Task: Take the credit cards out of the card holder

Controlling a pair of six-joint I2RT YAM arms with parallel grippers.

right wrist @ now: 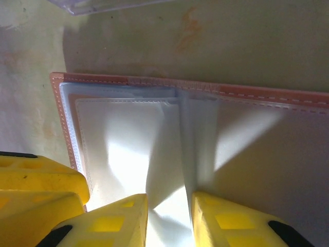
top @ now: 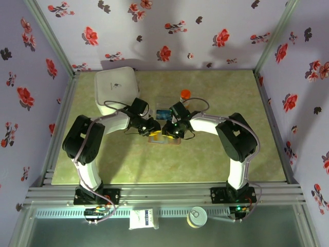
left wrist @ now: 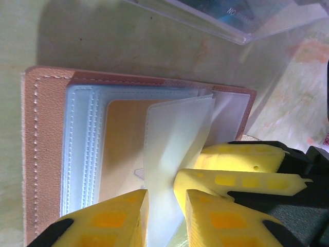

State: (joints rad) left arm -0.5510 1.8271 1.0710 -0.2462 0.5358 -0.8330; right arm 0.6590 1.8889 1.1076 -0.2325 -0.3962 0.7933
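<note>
Green table [top: 216, 159] below me, with the white square container [top: 117, 87] at the back left and the clear box [top: 163, 107] beside the orange-capped bottle [top: 185, 94]. A teal card [top: 163, 114] lies in that box. The card holder [left wrist: 36, 154] lies open and flat at mid-table, between my two wrists. My right gripper [right wrist: 169, 198] straddles one clear leaf of it, part open. My left gripper [left wrist: 165, 198] straddles another leaf with a narrow gap; I cannot tell whether it bites. A tan-gold card [left wrist: 123, 144] sits inside its sleeve.
</note>
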